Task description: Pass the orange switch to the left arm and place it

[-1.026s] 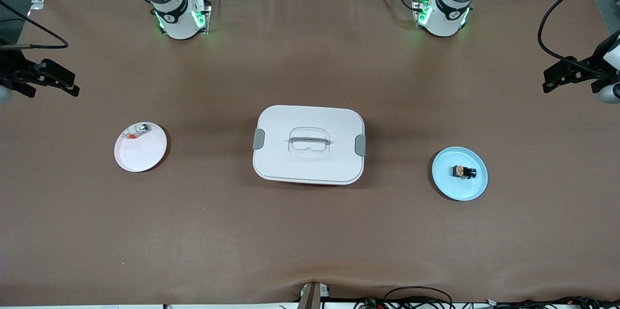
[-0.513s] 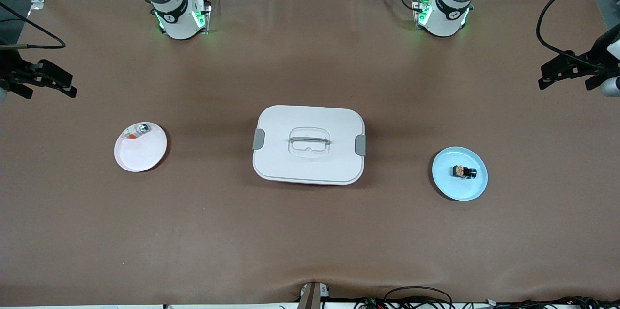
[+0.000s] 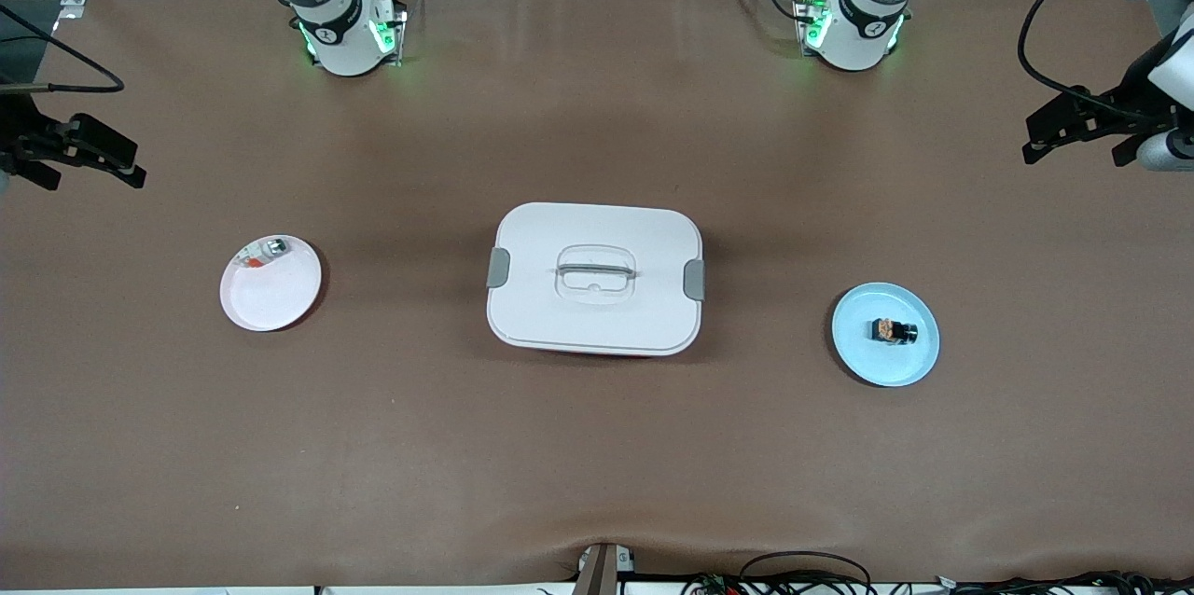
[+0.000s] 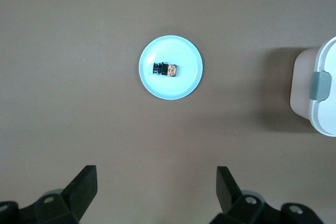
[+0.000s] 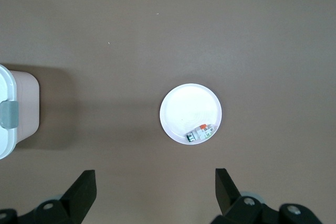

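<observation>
Since the earlier frames the left hand (image 3: 1059, 124) has drifted up the front view and slightly inward from the worktop's edge at the left arm's end, while the right hand (image 3: 112, 157) has edged a little toward the edge at the right arm's end. Nothing on the worktop (image 3: 597, 446) has shifted.

Both hands hang in the air with fingers spread wide and nothing between them. In the left wrist view the two black fingertips (image 4: 84, 184) stand far apart over bare brown surface; the right wrist view shows the same for the right hand's fingertips (image 5: 84, 190).

On the front view's clock face, the orange switch (image 3: 894, 331) lies on the blue plate (image 3: 863, 352) at about four o'clock, toward the left arm's end. It lies flat near the plate's middle, black with an orange part at one end. The white box (image 3: 594, 278) sits at the centre, lid on, grey latches on its two short sides and a recessed handle on top. The pink plate (image 3: 270, 297) lies at about nine o'clock, toward the right arm's end, with a small silver-and-white breaker (image 3: 266, 252) with a red bit lying at its rim, on the side farther from the front camera. Plates and box are well apart.
</observation>
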{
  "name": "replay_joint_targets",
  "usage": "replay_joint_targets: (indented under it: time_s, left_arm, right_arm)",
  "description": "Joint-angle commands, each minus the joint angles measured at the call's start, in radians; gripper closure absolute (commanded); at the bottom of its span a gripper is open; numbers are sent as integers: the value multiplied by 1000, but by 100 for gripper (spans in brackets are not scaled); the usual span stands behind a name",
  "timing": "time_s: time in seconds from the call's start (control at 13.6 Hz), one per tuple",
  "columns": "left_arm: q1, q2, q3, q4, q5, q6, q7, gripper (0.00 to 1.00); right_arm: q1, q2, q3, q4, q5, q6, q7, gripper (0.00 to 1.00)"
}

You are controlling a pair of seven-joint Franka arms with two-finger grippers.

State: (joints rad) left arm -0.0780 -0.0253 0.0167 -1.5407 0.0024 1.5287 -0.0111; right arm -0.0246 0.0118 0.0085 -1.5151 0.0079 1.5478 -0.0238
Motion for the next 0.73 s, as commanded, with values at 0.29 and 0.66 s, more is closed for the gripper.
replay_joint_targets:
  time_s: [0.29,0.66]
  left_arm:
    - [6,-44,-32,-49,-5,8,-21,0]
    - [3,-77,-55,-88,-5,11,-63,0]
  right_arm:
    - [-9,20,7,30,-14,-9,-10,0]
    - [-11,22,7,30,-14,-9,-10,0]
